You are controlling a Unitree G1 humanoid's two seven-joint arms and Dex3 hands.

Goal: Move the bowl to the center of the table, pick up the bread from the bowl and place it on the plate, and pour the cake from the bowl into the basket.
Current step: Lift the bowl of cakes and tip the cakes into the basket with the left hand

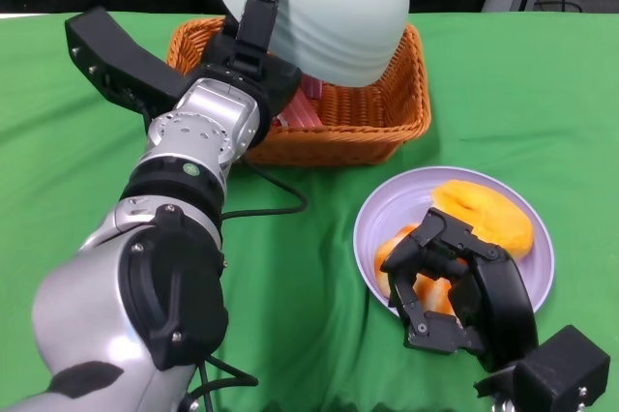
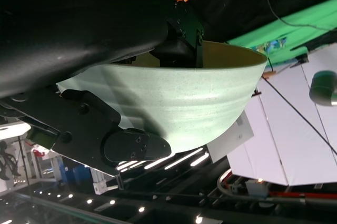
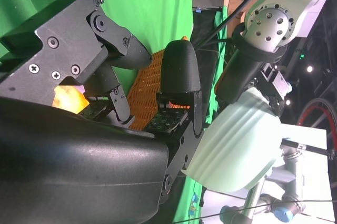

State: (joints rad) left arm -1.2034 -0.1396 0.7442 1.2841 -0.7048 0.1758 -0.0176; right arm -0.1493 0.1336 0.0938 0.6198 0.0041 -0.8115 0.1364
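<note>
The green bench fills the frame. At upper centre, the left robot hand clamps the pale green bowl upended over the wicker basket, evidently to tip out the pink cake. Lower right, the bread lies on the lilac plate, the right robot hand hovering, fingers nearly shut.

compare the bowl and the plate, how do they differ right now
The bowl is pale green, deep and ribbed; the plate is lavender, shallow and smooth. The bowl is held tipped over the basket by the left hand; the plate lies flat on the green cloth with the right hand over it. The plate holds orange bread; the bowl's inside is mostly hidden. Both are round.
</note>
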